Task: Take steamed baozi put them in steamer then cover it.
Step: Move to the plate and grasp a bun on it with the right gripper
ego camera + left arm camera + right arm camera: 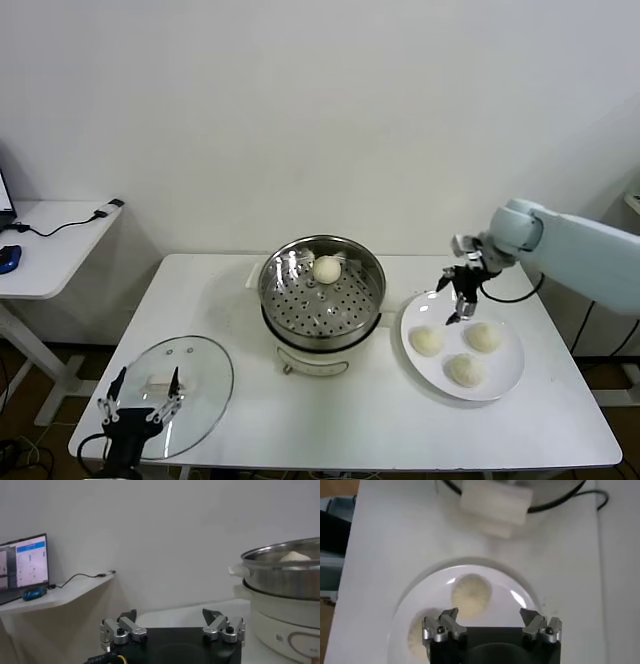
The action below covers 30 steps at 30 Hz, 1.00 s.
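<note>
Right gripper [460, 298] poised over the plate [503, 380], fingers spread and empty.

Three steamed baozi [427, 341] on the plate, one already inside the steamer [321, 286], left of the plate. Nearest bun just ahead of the spread right gripper's jaws in the right wrist view [470, 595]; round, so no long axis to match, likely just a shift over it and a straight descent. Left gripper [140, 398] far from the plate, parked open at the near table edge over the cover [200, 372], itself lying flat on the table well left of the steamer.
</note>
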Tool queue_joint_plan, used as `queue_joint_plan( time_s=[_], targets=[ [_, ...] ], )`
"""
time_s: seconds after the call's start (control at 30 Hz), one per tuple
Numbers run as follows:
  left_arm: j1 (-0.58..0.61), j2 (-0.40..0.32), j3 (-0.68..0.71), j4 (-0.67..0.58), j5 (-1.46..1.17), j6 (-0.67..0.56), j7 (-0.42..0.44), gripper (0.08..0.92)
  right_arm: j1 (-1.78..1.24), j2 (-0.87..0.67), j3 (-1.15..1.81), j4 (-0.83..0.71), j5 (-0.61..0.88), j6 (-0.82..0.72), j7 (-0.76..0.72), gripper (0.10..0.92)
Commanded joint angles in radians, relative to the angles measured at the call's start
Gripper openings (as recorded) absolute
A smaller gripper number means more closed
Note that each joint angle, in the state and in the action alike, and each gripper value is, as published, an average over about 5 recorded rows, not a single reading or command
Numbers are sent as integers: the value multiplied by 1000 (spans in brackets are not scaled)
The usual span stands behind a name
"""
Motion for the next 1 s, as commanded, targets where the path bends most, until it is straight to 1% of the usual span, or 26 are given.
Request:
queue_joint_plan(
  time_s=[0.03,0.3,0.57,0.67,0.83,1.0],
  targets=[
    [2,-1,0,5,3,0,0,823,-181,21,98,-31,-55,-41,27,823],
    [8,-3,-4,9,6,-5,-1,823,-225,97,149,-116,-76,-31,35,823],
    [6,-6,-3,12,9,-4,-1,823,-238,111,164,-146,-95,-25,31,820],
    [4,-6,-2,13,11,-4,0,823,-239,111,167,-149,-97,-24,28,798],
    [3,-4,-2,15,12,-4,0,823,-235,111,171,-154,-95,-20,22,737],
    [3,-3,-2,14,13,-4,0,823,-225,110,174,-155,-87,-16,14,705]
  ],
)
